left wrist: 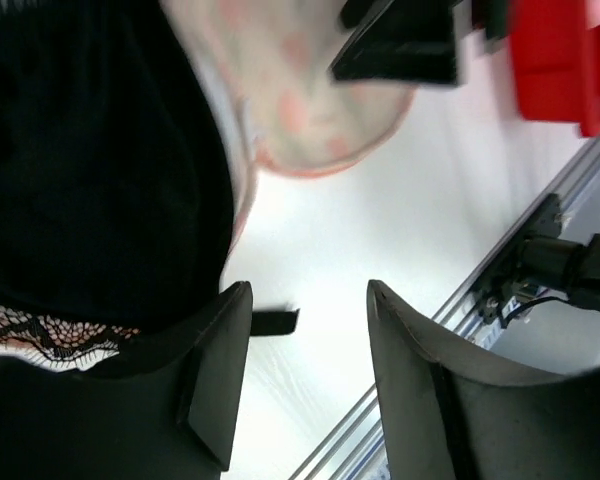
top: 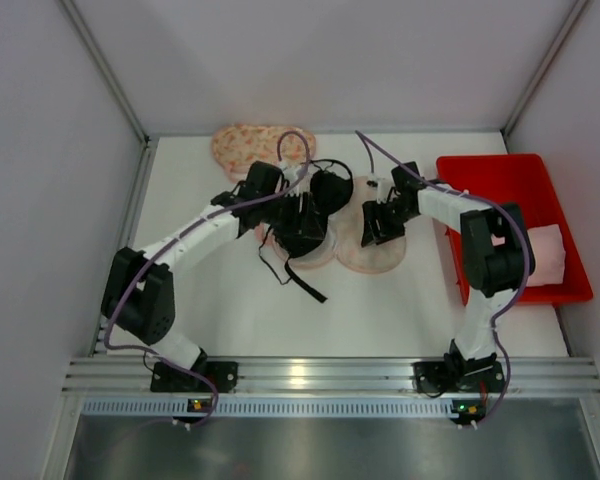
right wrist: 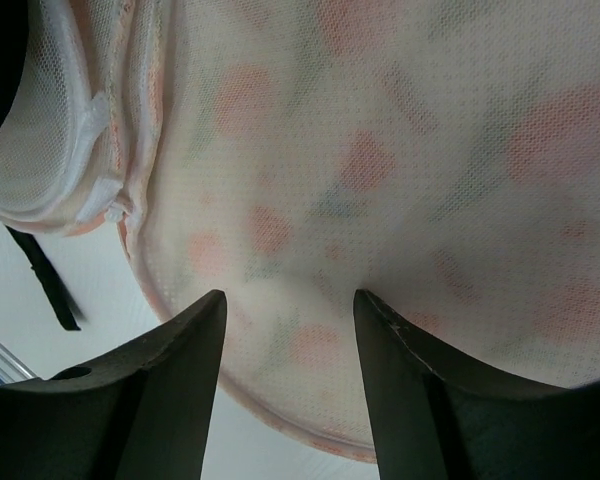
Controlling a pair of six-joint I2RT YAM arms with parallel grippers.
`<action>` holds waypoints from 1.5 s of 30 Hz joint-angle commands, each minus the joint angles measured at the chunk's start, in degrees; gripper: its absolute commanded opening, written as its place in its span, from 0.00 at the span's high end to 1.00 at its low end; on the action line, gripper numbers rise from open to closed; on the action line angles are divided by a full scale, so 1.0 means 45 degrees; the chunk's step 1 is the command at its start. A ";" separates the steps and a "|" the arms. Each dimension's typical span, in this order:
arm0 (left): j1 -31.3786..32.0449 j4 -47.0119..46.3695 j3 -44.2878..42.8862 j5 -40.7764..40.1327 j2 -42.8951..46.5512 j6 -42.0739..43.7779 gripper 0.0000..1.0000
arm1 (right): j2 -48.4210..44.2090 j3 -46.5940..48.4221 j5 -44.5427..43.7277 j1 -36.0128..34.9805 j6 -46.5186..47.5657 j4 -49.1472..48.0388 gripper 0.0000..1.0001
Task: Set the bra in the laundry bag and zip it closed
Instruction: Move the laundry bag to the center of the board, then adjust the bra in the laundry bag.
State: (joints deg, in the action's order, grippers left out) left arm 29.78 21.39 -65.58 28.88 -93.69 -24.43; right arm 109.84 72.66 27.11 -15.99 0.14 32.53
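The black bra (top: 325,190) lies bunched over the left half of the floral mesh laundry bag (top: 375,258), and one strap (top: 305,283) trails onto the white table. My left gripper (top: 305,232) hovers at the bra. In the left wrist view it (left wrist: 308,290) stands open with nothing between the fingers, and the bra (left wrist: 90,150) lies just left of the left finger. My right gripper (top: 378,228) is over the bag's right half. Its jaws (right wrist: 288,298) stand apart, tips at the bag's mesh (right wrist: 400,150), gripping nothing that I can see.
A red bin (top: 510,180) holding a white item (top: 545,255) stands at the right. Another floral mesh piece (top: 252,145) lies at the back. White walls close in the table, and an aluminium rail (top: 320,375) runs along the near edge.
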 commanded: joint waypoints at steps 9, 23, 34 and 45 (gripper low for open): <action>-0.1597 -0.1548 -0.5911 -0.1769 -0.2336 0.1072 0.51 | -0.0346 -0.1147 -0.0478 -0.0041 0.0964 0.0484 0.43; -0.1520 -0.2448 -0.9644 -0.2845 -0.7382 0.0780 0.54 | -0.0737 -0.1890 -0.0205 0.0057 0.1374 0.0875 0.42; -0.1013 -0.2585 -0.9684 -0.2727 -0.8633 0.0585 0.55 | -0.0777 -0.2104 0.0303 0.0057 0.1355 0.1051 0.42; -0.1129 -0.3850 -0.9022 -0.4035 -0.8537 -0.0098 1.00 | -0.0835 -0.2436 0.0400 0.0076 0.1433 0.1403 0.43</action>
State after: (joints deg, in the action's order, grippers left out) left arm 25.45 11.03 -107.02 13.34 -134.04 -22.96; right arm 104.90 64.82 32.14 -15.84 4.95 34.24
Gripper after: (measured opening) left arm 0.035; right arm 0.575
